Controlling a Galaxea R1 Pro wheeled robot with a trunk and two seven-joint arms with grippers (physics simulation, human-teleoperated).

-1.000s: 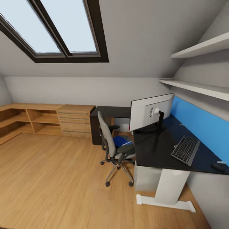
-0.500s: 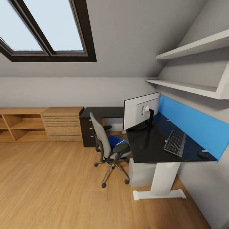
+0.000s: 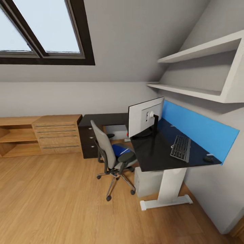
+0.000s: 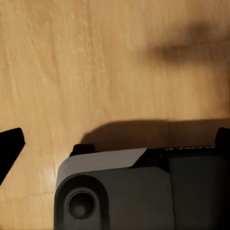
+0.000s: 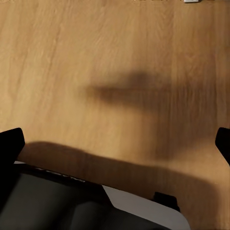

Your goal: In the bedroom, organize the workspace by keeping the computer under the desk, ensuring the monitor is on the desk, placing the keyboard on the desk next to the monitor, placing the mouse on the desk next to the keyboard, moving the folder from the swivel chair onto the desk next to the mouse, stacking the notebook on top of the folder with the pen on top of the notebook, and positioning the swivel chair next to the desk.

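On the desk [image 3: 154,154], the keyboard [image 3: 180,148] lengthwise along the blue panel [image 3: 196,127]; both wrist-view pincers wide, empty.

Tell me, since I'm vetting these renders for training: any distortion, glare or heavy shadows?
Head view: wide-angle stretch tilts the white wall shelves and the bright skylight; the glossy black L-shaped desk shows soft reflections. Left wrist view: a dark shadow lies on the wooden floor, the open left pincer empty. Right wrist view: a blurred shadow patch there, the right pincer open too.

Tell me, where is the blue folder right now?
In the head view, the blue folder lies on the swivel chair's seat, just left of the black desk and below the monitor.
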